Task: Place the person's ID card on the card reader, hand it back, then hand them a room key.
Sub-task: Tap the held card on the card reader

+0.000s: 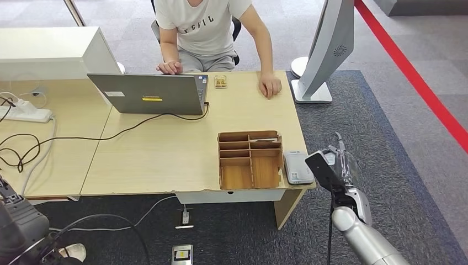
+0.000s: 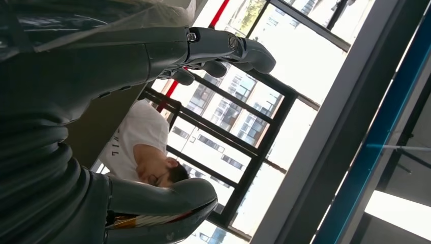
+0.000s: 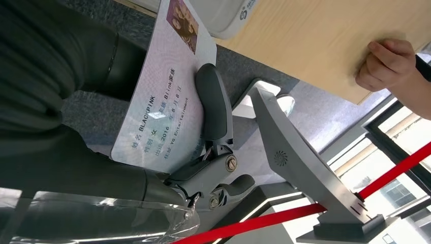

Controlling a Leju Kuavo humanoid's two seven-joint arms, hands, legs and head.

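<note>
We see our right hand (image 3: 203, 152) gripping the ID card (image 3: 162, 96), pale with printed text and a small photo, just off the tabletop's (image 1: 165, 149) near right corner beside the card reader (image 1: 297, 167). Our left hand (image 2: 152, 127) seems empty, fingers apart.

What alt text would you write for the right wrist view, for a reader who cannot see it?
The robot's right hand holds a pale printed ID card, a grey finger pressed across the card's face. Beyond it are a light wooden table, a person's hand resting on it, and a grey monitor stand.
</note>
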